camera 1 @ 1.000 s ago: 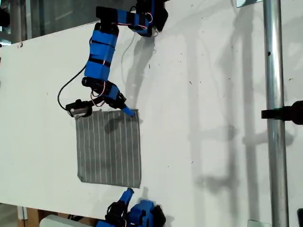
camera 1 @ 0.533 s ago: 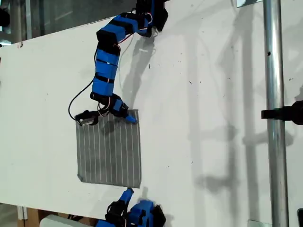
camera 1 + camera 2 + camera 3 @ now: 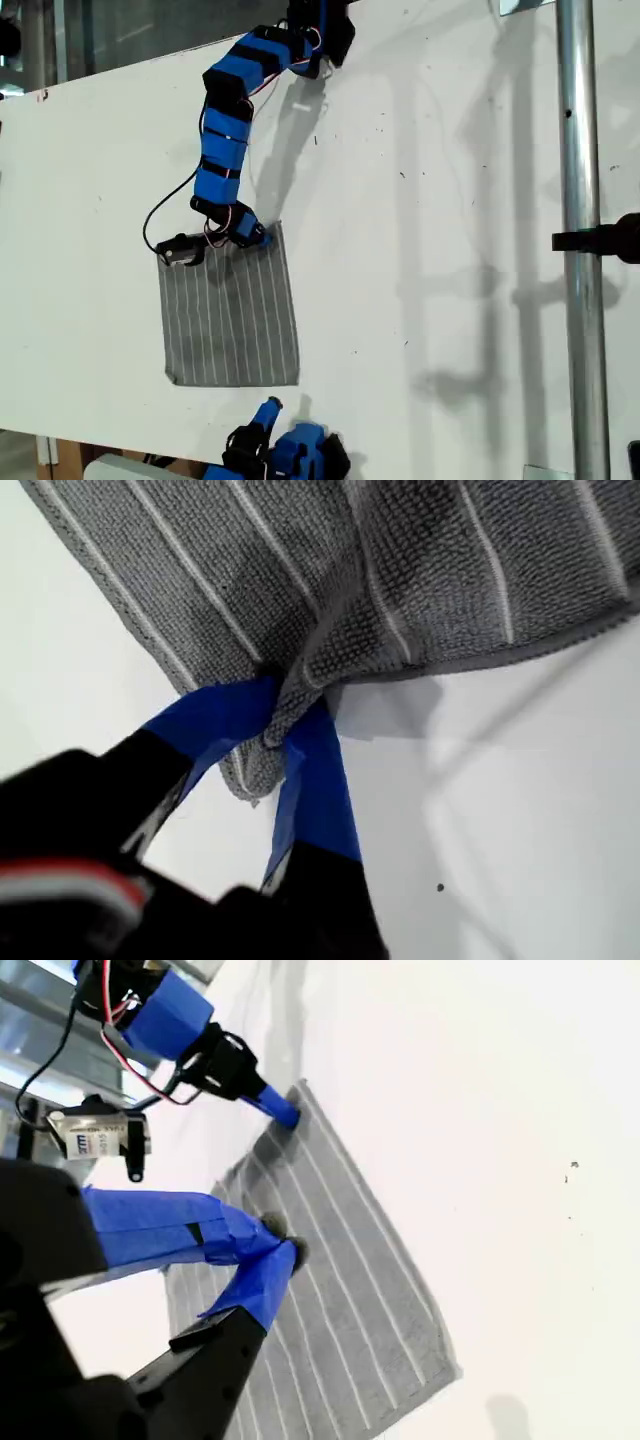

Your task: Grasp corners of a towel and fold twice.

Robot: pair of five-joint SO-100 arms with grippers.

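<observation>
The towel (image 3: 420, 570) corner pinched in my first end effector (image 3: 280, 730); no legible writing.

Grey striped cloth towel (image 3: 232, 312) lies flat on white table (image 3: 450, 200), toward exterior view's left and bottom; my first gripper (image 3: 258, 238) sits at towel's top edge in exterior view, one corner (image 3: 262, 750) pinched between its blue-taped jaws; my second gripper (image 3: 268, 410) sits below towel's bottom edge in exterior view, near it, not touching, jaws together on nothing; shiny metal pole (image 3: 580, 240) stands at exterior view's right, well apart from towel.
</observation>
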